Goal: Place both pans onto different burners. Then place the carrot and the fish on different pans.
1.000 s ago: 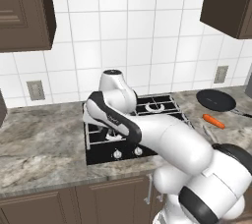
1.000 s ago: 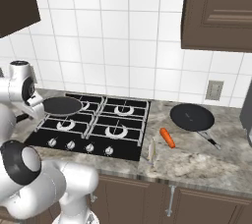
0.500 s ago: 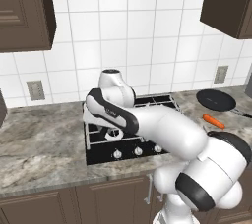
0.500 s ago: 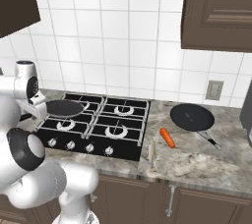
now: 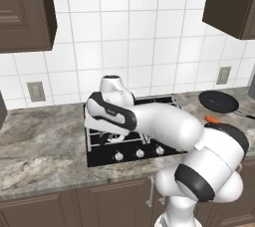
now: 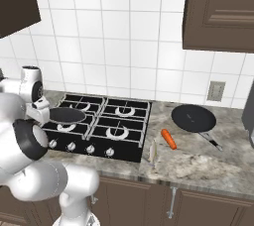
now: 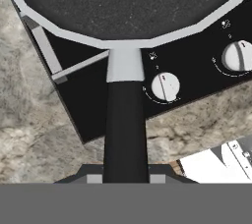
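Note:
My gripper point(image 7: 125, 173) is shut on the black handle point(image 7: 125, 129) of one pan point(image 7: 123, 2). In the right base view this pan point(image 6: 67, 115) sits level over the front left burner of the cooktop point(image 6: 124, 148), with the gripper point(image 6: 42, 109) at its left side. I cannot tell whether the pan touches the grate. The other pan point(image 6: 193, 118) lies on the counter right of the stove, also seen far right in the left base view point(image 5: 219, 101). The orange carrot point(image 6: 169, 139) lies in front of it. The pale fish point(image 6: 153, 151) lies near the stove's front right corner.
The front right burner point(image 6: 119, 132) and the back right burner point(image 6: 127, 111) are bare. Knobs point(image 7: 165, 86) line the cooktop's front edge. Marbled counter point(image 6: 208, 163) runs on both sides, with a tiled wall behind and cabinets above.
The pan in my grip has come down a little over the front left burner. My arm's elbow has shifted a little in the left base view.

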